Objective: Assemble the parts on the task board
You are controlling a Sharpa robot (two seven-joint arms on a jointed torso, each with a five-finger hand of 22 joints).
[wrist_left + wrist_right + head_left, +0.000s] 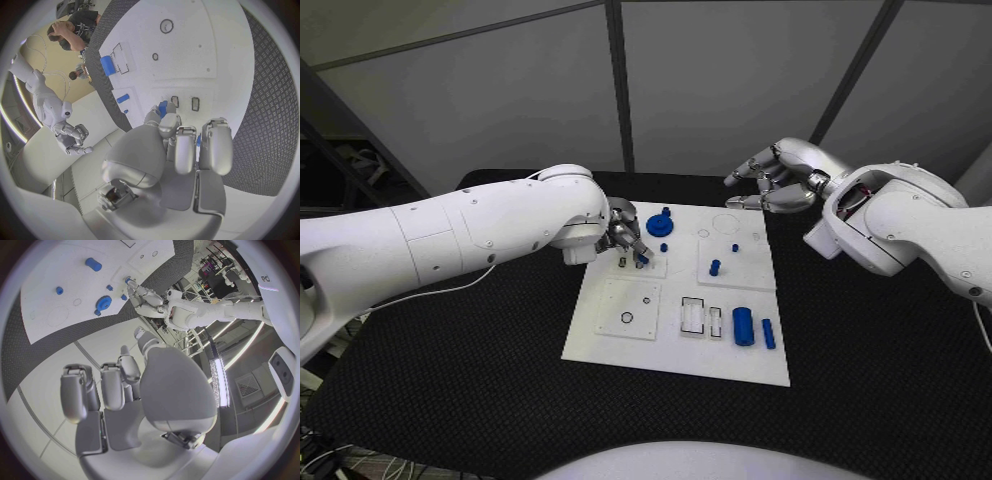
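The left hand [625, 240] pinches a small blue part [642, 257] over the task board [678, 350]'s far left corner; the right hand [776, 180] hovers beyond the board, released.

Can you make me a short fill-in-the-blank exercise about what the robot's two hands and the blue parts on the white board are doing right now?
1. The left hand pinches a small ____ part over the task board.
2. The right hand is held above the table's far edge and holds ____.
3. The round blue disc lies on the board nearest the ____ hand.
4. The large blue cylinder lies on its ____ beside a slimmer blue pin.

Missing words: blue; nothing; left; side
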